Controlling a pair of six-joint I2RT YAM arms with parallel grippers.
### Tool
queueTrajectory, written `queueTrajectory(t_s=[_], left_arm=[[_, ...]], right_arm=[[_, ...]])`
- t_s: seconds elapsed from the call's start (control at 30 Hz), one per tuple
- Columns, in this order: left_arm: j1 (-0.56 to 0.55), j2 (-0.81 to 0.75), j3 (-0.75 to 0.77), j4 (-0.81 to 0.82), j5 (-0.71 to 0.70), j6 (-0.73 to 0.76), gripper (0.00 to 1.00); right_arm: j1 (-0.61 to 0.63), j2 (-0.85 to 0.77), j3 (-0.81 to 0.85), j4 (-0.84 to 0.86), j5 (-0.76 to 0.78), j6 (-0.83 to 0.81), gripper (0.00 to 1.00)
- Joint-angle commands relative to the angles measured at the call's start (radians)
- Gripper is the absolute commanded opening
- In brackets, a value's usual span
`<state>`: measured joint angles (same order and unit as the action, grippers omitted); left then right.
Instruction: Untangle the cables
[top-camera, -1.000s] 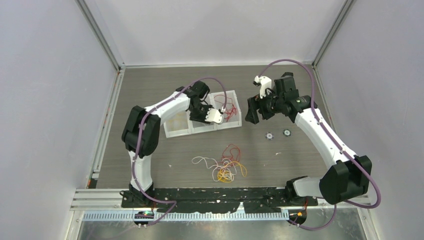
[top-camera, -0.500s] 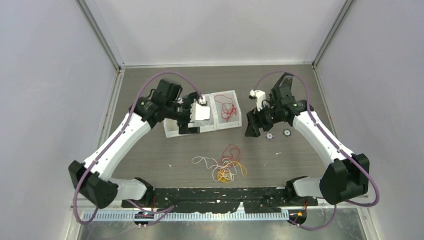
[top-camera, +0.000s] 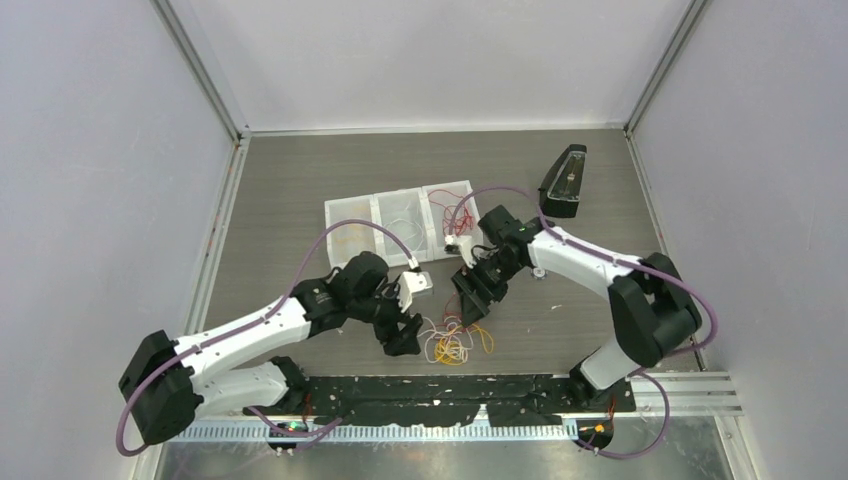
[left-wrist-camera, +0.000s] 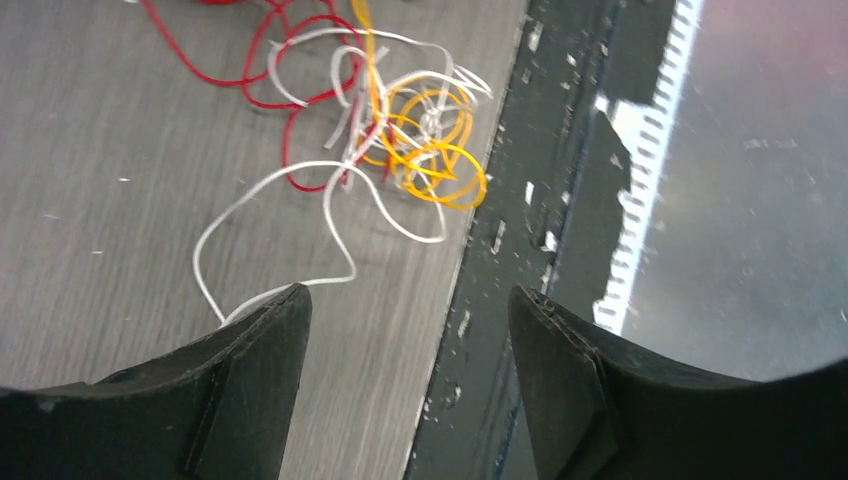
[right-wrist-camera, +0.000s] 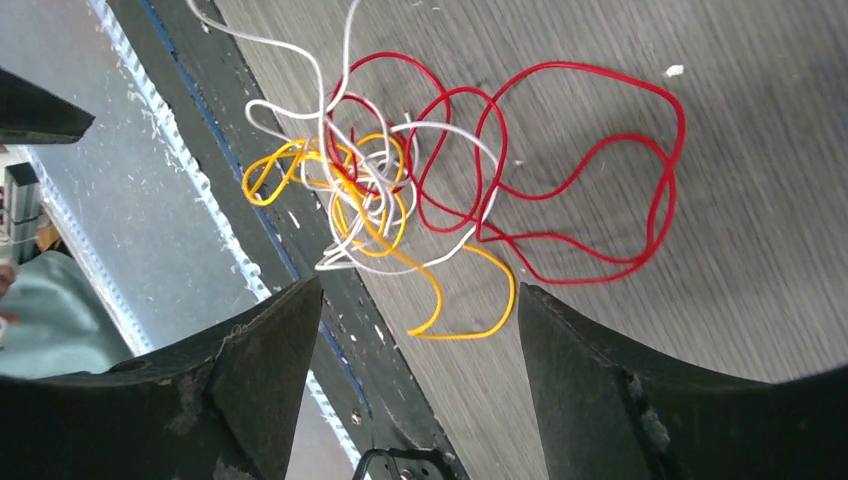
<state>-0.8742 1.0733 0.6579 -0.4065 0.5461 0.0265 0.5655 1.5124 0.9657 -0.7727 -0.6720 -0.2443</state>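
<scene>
1. Cables (top-camera: 455, 338) lie in one red, white and yellow-orange tangle on the tabletop (top-camera: 300, 180), near its front edge.
2. Left hand (top-camera: 400, 338) hangs just left of the tangle, its fingers spread wide and holding nothing.
3. Right hand (top-camera: 468, 303) hovers at the tangle's far side, likewise wide apart and empty.

red, white and yellow-orange cables (top-camera: 455, 338) lie knotted together near the table's front edge.
</scene>
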Motion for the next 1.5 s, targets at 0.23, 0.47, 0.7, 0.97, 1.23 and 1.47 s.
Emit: queueTrajectory(t_s=[0.23,0.47,0.7,0.97,1.23,1.47], left_arm=[[-0.062,0.05,0.022,0.149,-0.17,0.429,0.77],[-0.088,0.054,0.036,-0.032,-0.143,0.916,0.81],[-0.098,0.148,0.03,0.044,-0.194,0.971,0.75],[0.028,0.075,0.126,-0.224,-0.206,0.917,0.0],[0.195,-0.249,0.317,-0.369,-0.075,0.747,0.0],[0.233,-0.3,0.532,-0.322,-0.107,0.592,0.0]], right_arm=[[0.043,0.264,0.071,0.058,-0.081,0.035,0.62],[0.043,0.288,0.077,0.051,-0.096,0.032,0.27],[0.04,0.266,0.088,0.024,-0.064,0.012,0.06],[-0.015,0.156,0.1,-0.024,0.098,-0.051,0.05],[-0.086,0.08,0.084,-0.028,0.358,-0.145,0.05],[-0.18,0.074,0.066,-0.046,0.436,-0.235,0.05]])
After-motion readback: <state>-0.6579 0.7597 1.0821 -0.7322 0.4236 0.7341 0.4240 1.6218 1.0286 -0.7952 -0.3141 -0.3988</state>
